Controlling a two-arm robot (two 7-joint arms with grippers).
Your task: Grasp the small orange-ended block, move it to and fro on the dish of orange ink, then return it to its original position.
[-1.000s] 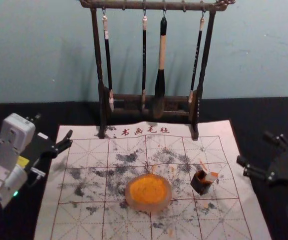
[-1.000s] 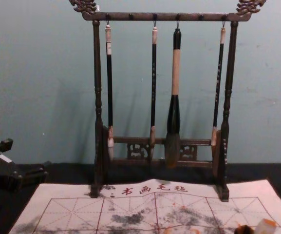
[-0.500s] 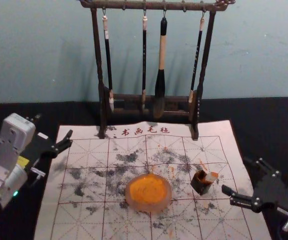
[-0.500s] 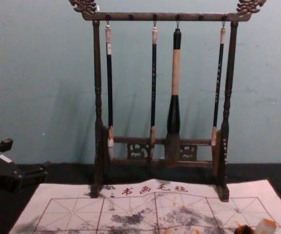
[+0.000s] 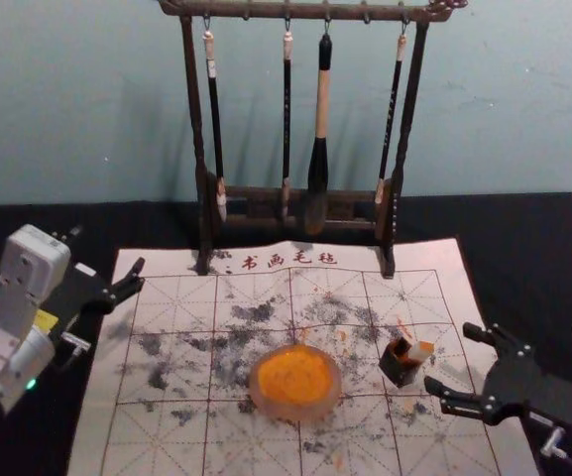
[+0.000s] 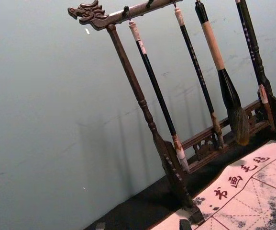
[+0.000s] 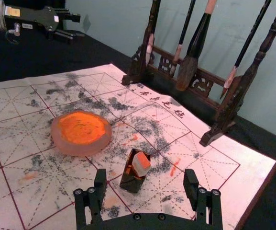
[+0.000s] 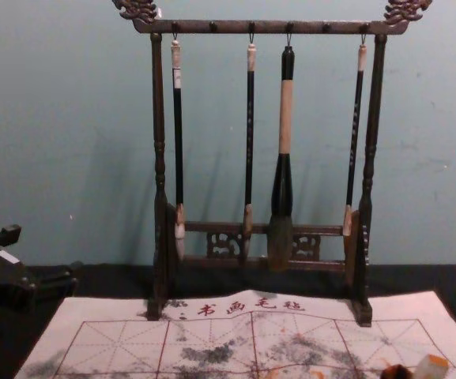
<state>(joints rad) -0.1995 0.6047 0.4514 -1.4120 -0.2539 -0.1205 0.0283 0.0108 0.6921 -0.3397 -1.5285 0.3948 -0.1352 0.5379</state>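
- Plainly, in the head view, the right gripper (image 5: 453,359) gaped empty across the mat's (image 5: 92,436) right edge; the left gripper (image 5: 105,250) idled, spread and empty, at its left.
- Right wrist view: the orange-ended block (image 7: 141,164) leaned in a dark, boxy holder (image 7: 132,181); likely light, stiff, ink-slick, best pinched by its pale sides.
- Chest view: squared block, near the right edge.

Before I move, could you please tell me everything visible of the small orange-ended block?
The small orange-ended block is pale and squared, material unclear, its flat orange end uppermost. It leans, tilted, in the mouth of an orange-stained dark box, right of the orange ink dish. Only the box visibly touches it; the open right gripper is near.
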